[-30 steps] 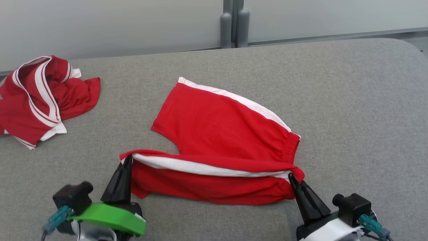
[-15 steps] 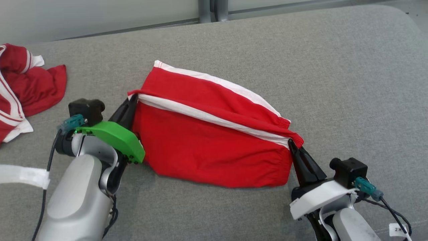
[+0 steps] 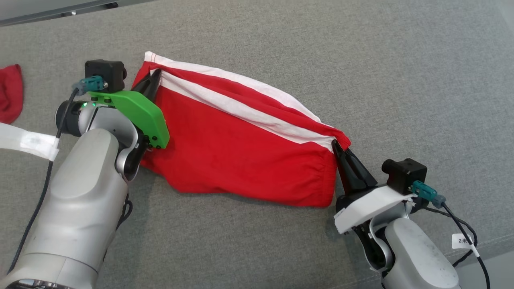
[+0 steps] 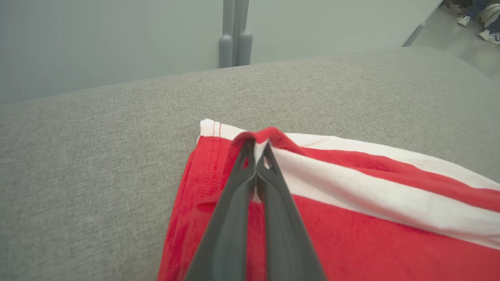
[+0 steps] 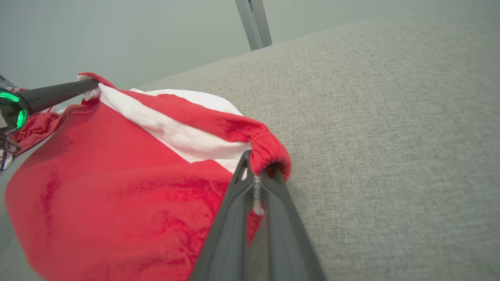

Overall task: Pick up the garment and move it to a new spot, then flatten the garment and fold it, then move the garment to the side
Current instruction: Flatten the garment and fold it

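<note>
From the head view, the garment (image 3: 241, 156), a pair of red shorts, lies on the grey worktop (image 3: 401, 80), stretched between the two arms. The left tool (image 3: 156, 75) sits at the garment's far-left corner, its dark fingers clenched on the hem of the upper layer where a white stripe (image 3: 241, 114) begins. The green bracket (image 3: 136, 114) on that wrist overlaps the garment's left edge. The right tool (image 3: 336, 145) is at the opposite end, pinched shut on the gathered waistband corner, so the cloth hangs taut along the line from one tool to the other. The upper layer is folded over the lower one, with the two white stripes running almost side by side along the garment's far edge. A second red cloth (image 3: 10, 94) lies well apart from the garment, off to its left.

In the left wrist view, the left tool (image 4: 256, 142) has its two fingers pressed together, with a small hump of red and white fabric caught at their tips. The garment (image 4: 351, 234) spreads away to the right of the fingers and under them, and the lower layer's stitched hem lies just beyond the tips. The bare worktop (image 4: 97, 156) lies to the left of the garment and beyond it.

In the right wrist view, the right tool (image 5: 256, 164) is shut on the rolled waistband (image 5: 269, 148), which curls over the fingertips. The garment (image 5: 117, 195) fans out to the left of the fingers. At its far corner the left tool (image 5: 91, 84) grips the stripe's end.
</note>
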### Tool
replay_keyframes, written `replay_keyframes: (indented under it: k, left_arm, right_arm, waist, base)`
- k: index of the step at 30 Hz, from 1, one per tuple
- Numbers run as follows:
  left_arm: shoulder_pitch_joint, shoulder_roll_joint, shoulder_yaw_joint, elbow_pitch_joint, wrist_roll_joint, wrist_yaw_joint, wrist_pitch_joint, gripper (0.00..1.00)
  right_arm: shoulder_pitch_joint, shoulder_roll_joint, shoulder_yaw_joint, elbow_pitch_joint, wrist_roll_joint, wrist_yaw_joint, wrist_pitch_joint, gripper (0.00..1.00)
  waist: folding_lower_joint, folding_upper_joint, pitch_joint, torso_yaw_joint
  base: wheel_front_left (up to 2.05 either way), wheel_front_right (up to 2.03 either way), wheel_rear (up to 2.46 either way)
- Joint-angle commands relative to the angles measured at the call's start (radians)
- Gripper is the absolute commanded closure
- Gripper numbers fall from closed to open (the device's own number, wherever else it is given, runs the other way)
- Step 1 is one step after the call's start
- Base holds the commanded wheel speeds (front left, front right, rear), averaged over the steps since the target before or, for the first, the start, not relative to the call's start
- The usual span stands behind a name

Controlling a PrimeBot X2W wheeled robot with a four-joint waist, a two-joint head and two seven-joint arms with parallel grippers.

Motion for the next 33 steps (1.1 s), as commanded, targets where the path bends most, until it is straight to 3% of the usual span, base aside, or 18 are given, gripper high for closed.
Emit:
replay_keyframes:
  k: [1,13,14,15,16,17,18,33]
  left_arm:
    - [-0.03,0.004,0.0,0.021,-0.01,-0.002,-0.003,1.0]
    - [-0.145,-0.028,-0.042,0.19,-0.025,-0.002,-0.051,1.0]
    - [-0.15,-0.029,-0.044,0.199,-0.027,-0.002,-0.057,0.98]
    - [-0.155,-0.031,-0.048,0.207,-0.028,-0.002,-0.064,0.84]
    - [-0.16,-0.033,-0.052,0.216,-0.03,-0.002,-0.07,0.66]
    - [-0.164,-0.036,-0.056,0.223,-0.031,-0.002,-0.075,0.13]
    - [-0.168,-0.039,-0.059,0.23,-0.033,-0.002,-0.081,0.0]
    - [-0.12,-0.048,-0.123,0.245,-0.102,-0.002,-0.134,0.0]
  right_arm:
    - [-0.021,-0.001,0.007,0.01,0.008,0.0,-0.006,1.0]
    - [-0.094,-0.001,0.027,0.084,0.03,0.0,-0.013,1.0]
    - [-0.095,-0.001,0.025,0.085,0.031,0.0,-0.013,1.0]
    - [-0.095,-0.001,0.018,0.081,0.033,0.0,-0.013,1.0]
    - [-0.096,-0.002,0.01,0.072,0.031,0.0,-0.013,0.9]
    - [-0.093,-0.002,0.007,0.069,0.03,0.0,-0.014,0.58]
    - [-0.09,-0.002,0.004,0.064,0.028,0.0,-0.014,0.0]
    - [0.009,-0.002,-0.058,-0.044,-0.023,0.0,-0.013,0.0]
  waist:
    - [0.0,0.0049,0.016,-0.013]
    - [0.0,0.0049,0.033,-0.026]
    - [0.0,0.0049,0.033,-0.026]
    - [0.0,0.0049,0.034,-0.026]
    - [0.0,0.0049,0.033,-0.025]
    - [0.0,0.0049,0.032,-0.024]
    - [0.0,0.0049,0.031,-0.023]
    - [0.0,0.0049,-0.014,0.017]
  base:
    - [0.0,0.0,0.0]
    - [0.0,0.0,0.0]
    - [0.0,0.0,0.0]
    - [0.0,0.0,0.0]
    - [0.0,0.0,0.0]
    - [0.0,0.0,0.0]
    - [0.0,0.0,0.0]
    - [0.0,0.0,0.0]
